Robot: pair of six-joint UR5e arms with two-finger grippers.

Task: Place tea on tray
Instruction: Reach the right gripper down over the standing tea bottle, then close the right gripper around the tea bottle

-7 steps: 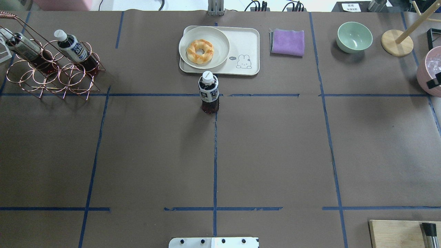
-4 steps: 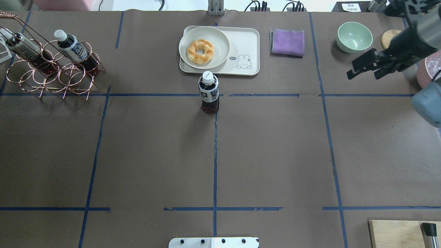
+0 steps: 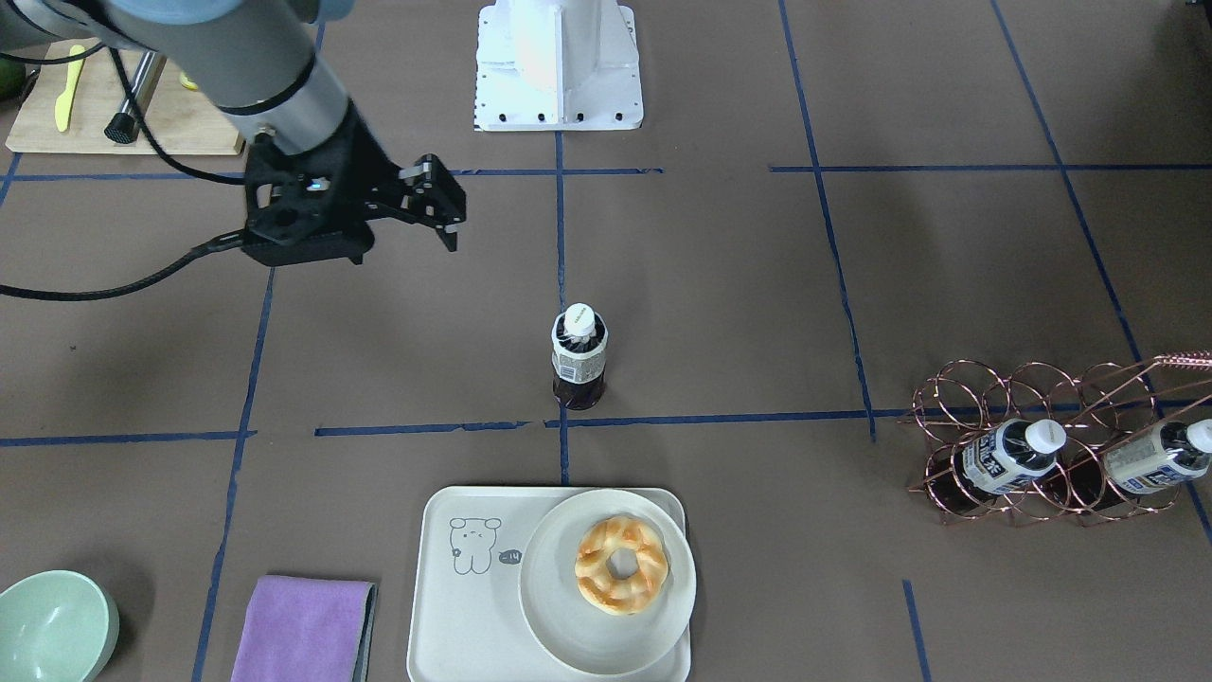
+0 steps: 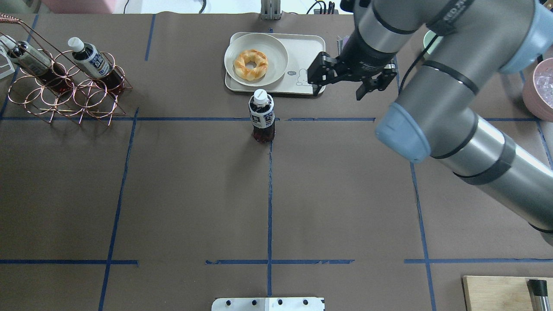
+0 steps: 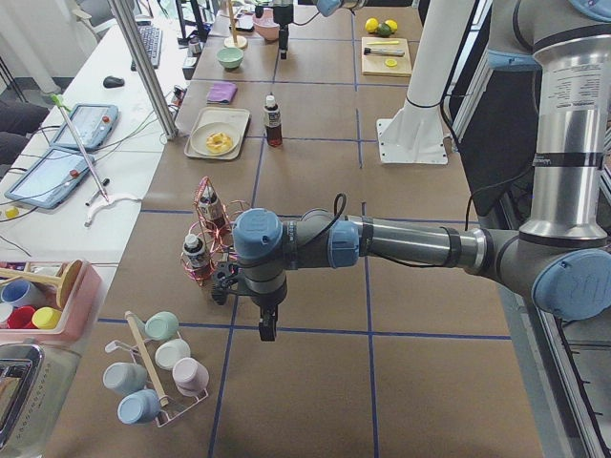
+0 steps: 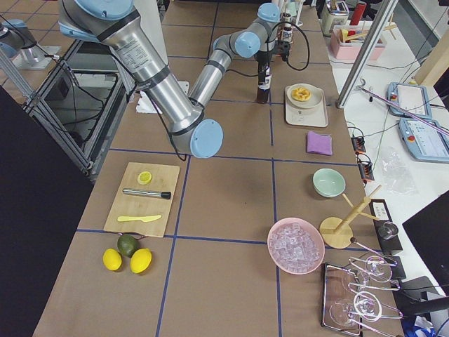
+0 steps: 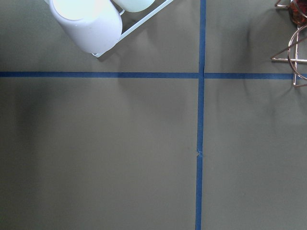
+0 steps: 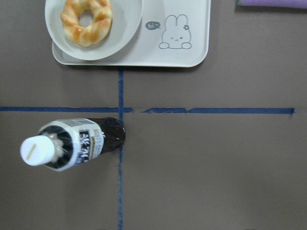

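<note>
Overhead view used for clock directions.

- Tea bottle (image 4: 262,116): upright on the brown table cover (image 4: 173,194), white cap up, on the blue tape cross. It sits at 6 o'clock from the tray (image 4: 309,47), just beside its near edge and not on it.
- Tray: carries a round plate (image 4: 276,47) with a glazed doughnut (image 4: 250,64); the plate fills its 9 o'clock half.
- Right gripper (image 4: 339,93): in the air at 2 o'clock from the bottle, apart from it. Jaws spread wide, nothing between them.
- Left gripper (image 5: 266,329): near a copper wire rack (image 4: 65,93) holding two similar bottles. Jaw state cannot be told.
</note>
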